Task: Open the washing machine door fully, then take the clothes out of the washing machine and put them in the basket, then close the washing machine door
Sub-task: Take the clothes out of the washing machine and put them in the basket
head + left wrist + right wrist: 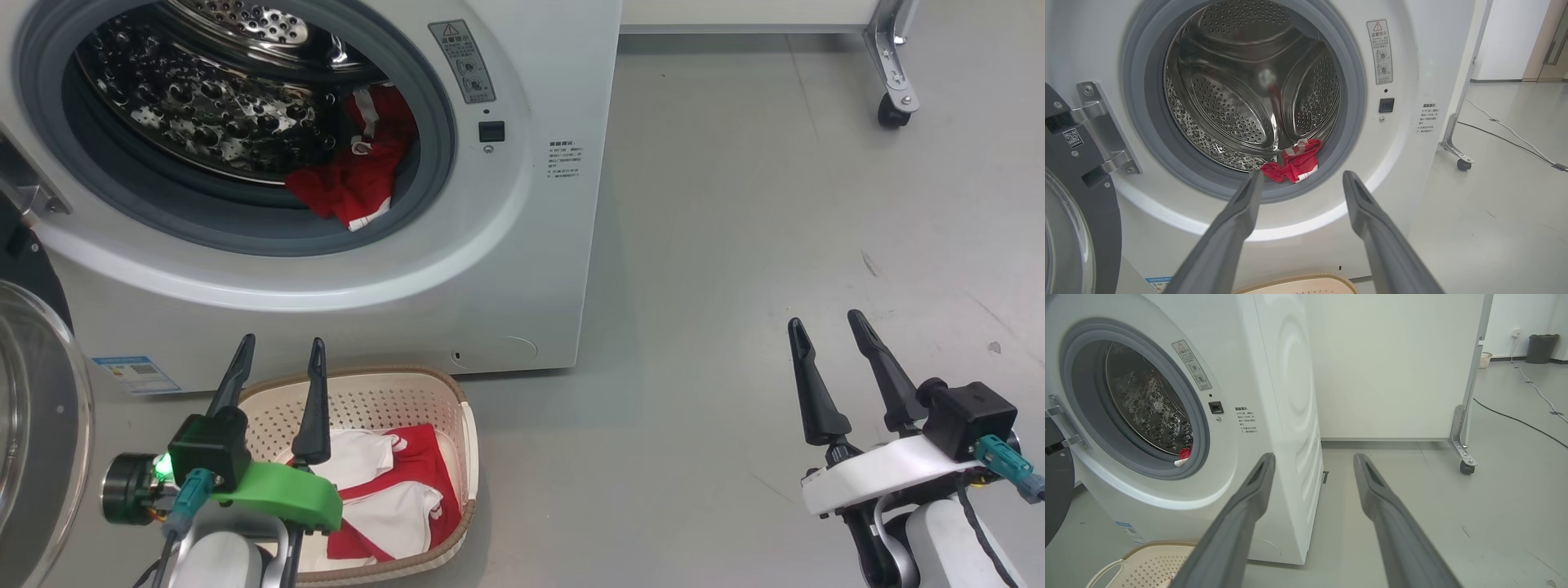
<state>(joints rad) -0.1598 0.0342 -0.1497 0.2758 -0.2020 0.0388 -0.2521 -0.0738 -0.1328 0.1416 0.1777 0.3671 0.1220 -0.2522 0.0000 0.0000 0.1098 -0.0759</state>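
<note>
At the far left the washing machine door stands swung open, its glass bowl just beside the left gripper, whose fingers are spread wide and hold nothing above the basket. The basket sits on the floor just in front of the washing machine, with part of the clothes lying inside it. Another red and white garment lies low at the right of the drum, against the grey rubber seal. Well off to the right, the right gripper hovers over bare floor, fingers equally wide and empty. The risk I see is that a reach into the drum could catch a fingertip on the seal, or pinch only a loose fold so the garment slips and lands short of the basket. The left arm could also knock the door, which is very near
</note>
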